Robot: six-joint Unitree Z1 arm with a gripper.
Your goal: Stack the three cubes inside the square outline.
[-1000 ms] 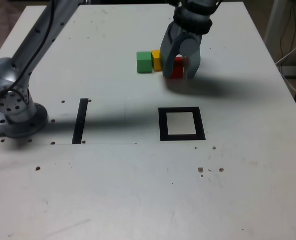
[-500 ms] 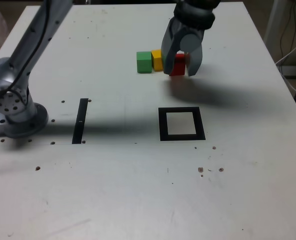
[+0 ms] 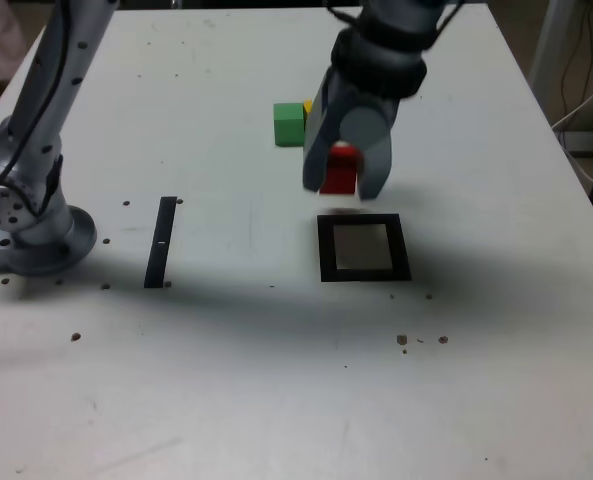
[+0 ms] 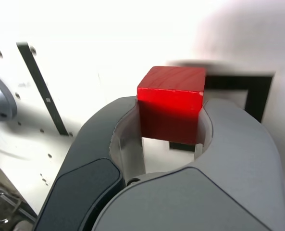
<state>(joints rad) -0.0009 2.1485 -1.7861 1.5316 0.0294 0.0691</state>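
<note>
We see our end effector (image 3: pixel 342 180) clamping the red cube (image 3: pixel 340 169) aloft beside the empty square outline (image 3: pixel 364 248); green cube (image 3: pixel 289 124) and yellow cube (image 3: pixel 307 106) wait beyond it.

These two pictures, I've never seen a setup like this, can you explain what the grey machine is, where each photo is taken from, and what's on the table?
The grey machine is a robot arm bolted to a white table. At its end is a gripper, a two-fingered claw. One picture comes from a camera standing off the arm, looking down at the whole scene. The other comes from a camera on the arm's wrist, looking out past the gripper. The gripper is shut on a red cube, carried in the air near the black square outline taped on the table. Farther back sits a green cube, with a yellow cube beside it, mostly hidden behind the gripper. A narrow black strip lies toward the exterior view's left.
</note>
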